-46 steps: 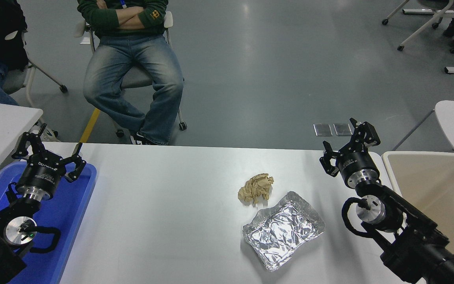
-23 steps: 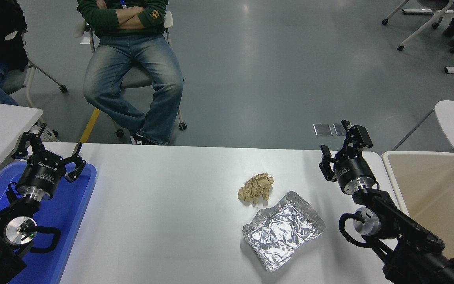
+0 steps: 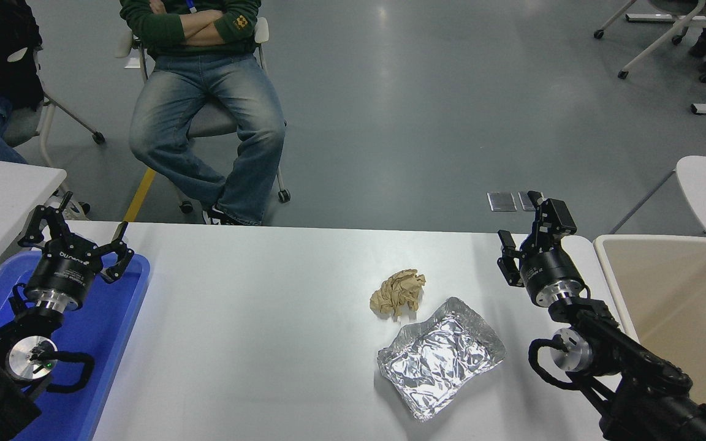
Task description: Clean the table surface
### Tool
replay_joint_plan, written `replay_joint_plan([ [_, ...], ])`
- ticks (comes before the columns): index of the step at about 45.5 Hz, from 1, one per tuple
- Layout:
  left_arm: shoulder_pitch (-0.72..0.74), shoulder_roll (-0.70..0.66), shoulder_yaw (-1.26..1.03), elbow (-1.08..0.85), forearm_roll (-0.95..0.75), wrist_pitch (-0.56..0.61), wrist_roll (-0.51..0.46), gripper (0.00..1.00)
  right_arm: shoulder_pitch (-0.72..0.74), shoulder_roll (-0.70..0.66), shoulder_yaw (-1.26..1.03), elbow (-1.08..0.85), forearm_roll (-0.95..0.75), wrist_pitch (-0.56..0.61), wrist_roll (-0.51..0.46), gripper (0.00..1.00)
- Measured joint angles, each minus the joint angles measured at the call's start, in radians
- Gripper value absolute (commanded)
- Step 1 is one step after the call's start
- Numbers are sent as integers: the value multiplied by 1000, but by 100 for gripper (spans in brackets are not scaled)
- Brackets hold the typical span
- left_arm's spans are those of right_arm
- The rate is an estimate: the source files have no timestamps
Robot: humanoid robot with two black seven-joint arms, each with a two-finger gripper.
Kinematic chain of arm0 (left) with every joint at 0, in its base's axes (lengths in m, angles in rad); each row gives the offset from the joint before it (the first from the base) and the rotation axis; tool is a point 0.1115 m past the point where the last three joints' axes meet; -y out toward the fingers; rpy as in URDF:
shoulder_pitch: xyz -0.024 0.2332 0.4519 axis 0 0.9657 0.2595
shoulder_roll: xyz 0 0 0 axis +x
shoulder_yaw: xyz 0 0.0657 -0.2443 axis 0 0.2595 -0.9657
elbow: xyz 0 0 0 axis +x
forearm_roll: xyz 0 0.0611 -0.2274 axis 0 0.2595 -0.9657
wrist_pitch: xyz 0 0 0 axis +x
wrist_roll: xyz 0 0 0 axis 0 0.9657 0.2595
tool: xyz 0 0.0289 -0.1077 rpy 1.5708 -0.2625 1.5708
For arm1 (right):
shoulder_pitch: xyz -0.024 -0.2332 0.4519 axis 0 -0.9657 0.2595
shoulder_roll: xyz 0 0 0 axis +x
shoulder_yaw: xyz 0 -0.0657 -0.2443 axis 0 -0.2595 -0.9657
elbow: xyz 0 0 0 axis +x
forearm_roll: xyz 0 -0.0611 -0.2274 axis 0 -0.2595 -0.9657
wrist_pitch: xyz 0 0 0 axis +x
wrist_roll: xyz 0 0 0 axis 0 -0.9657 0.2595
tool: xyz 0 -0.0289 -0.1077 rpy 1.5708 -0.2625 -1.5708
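A glossy white bench surface (image 3: 255, 343) fills the lower frame, a crumpled brown paper wad (image 3: 398, 293) near its middle. Touching the wad's near right side lies a foil tray (image 3: 440, 358). Right of the wad, the right tool (image 3: 531, 229) hovers spread open, empty. Far left of the wad, the left tool (image 3: 74, 236) gapes empty over a blue tray (image 3: 111, 331). Beyond, a seated person (image 3: 206, 104) waits on grey floor (image 3: 439, 110).

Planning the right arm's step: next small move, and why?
Probably swing the right gripper left and down toward the crumpled brown paper. It hangs open and empty near the table surface far edge, and the paper and foil tray still lie there.
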Motion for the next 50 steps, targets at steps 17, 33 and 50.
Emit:
replay_joint_plan([
  [17,0,0,0,0,0,0,0,100,24,-157,-223,38,-36,-2,3,99],
  [33,0,0,0,0,0,0,0,100,56,-398,-395,216,-229,-8,2,99],
  [50,0,0,0,0,0,0,1,100,135,-677,-671,388,-423,-8,-6,99],
])
